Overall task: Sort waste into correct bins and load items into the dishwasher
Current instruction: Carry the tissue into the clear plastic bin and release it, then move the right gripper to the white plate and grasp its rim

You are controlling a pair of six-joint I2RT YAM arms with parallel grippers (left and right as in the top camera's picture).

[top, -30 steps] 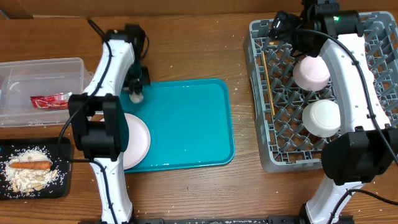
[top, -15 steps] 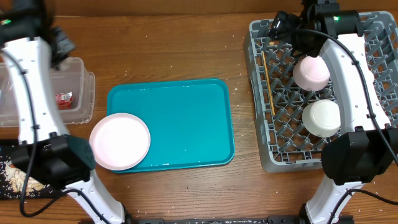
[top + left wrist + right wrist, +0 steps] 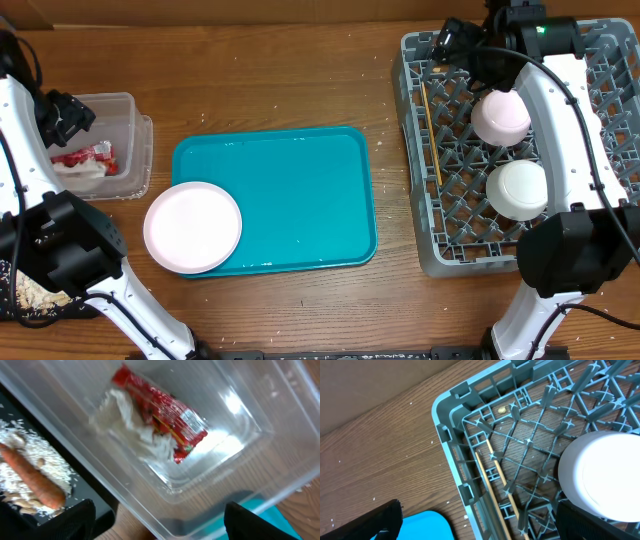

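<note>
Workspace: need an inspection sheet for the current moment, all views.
Surface: brown wooden table, sprinkled with white specks.
Job's things: red crinkled snack wrapper and crumpled white napkin in clear plastic tub; orange carrot stick and pale scraps on black tray; round white plate overhanging the left edge of teal serving tray; two white bowls and wooden chopsticks in grey plastic dish rack.
Clutter: pale crumb on rack floor.
Hands: left hand open, empty, above tub; right hand open, empty, above rack corner.
Cables: black cable along right arm.
Surroundings: nothing seen.
</note>
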